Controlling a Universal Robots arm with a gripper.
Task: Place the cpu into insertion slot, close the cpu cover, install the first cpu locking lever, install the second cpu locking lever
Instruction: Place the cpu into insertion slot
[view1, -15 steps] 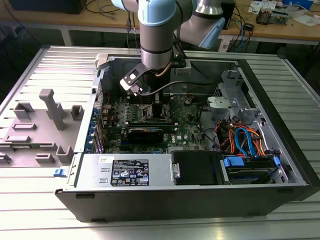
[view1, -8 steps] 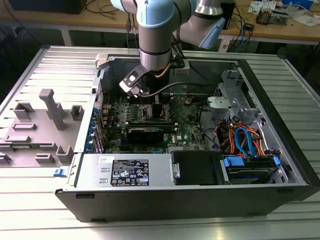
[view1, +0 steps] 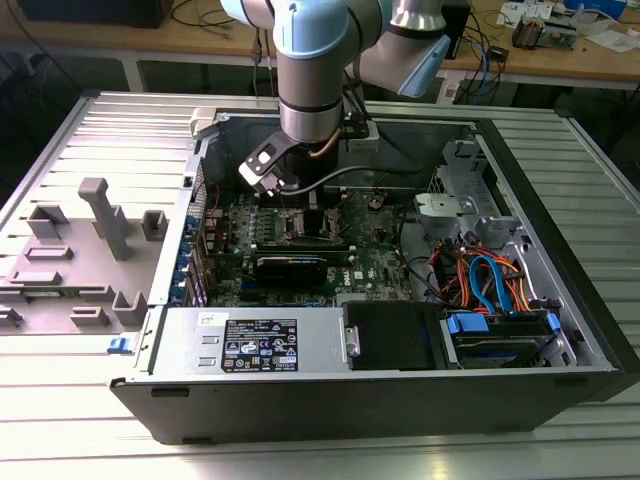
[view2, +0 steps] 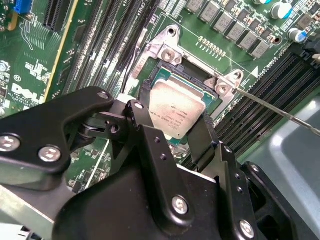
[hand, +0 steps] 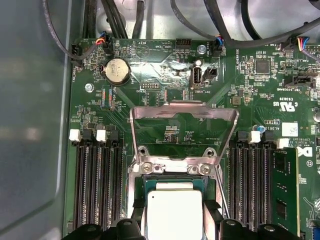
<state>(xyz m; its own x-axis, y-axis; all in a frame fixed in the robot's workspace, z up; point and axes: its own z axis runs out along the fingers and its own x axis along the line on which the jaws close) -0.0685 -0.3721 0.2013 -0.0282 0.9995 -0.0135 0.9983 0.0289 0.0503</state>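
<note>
- A ribbed silver metal table (view1: 60, 130) carries everything. Near its edge at the exterior view's left lies a grey plastic holder block (view1: 90, 250) with upright posts, just beside an open black computer case (view1: 590, 330).
- Along the near edge of the case sits a silver power supply box (view1: 255, 340) with a black label.
- A green circuit board (view1: 240, 225) lies flat on the case floor, toward the exterior view's left.
- A pale blue and silver robot arm (view1: 310, 60) reaches down from the far edge of the case to the middle of the board, ending in a black two-finger gripper (view1: 308, 215).
- In the second wrist view, the small flat square cpu (view2: 176, 106) with a silver-grey metal top sits in the socket at the middle of the board. The fingers (view2: 202, 137) are closed partway and press against two opposite edges of the chip, holding it.
- The cpu cover (hand: 182, 111), a thin grey-metal square frame with an open middle, stands swung up from the edge of the socket at the exterior view's right, away from the chip.
- A thin silver wire locking lever (view2: 280, 112) angles away from a corner of the socket, unlatched.
- Blue and orange cables (view1: 490, 280) bunch near the case's edge at the exterior view's right.
</note>
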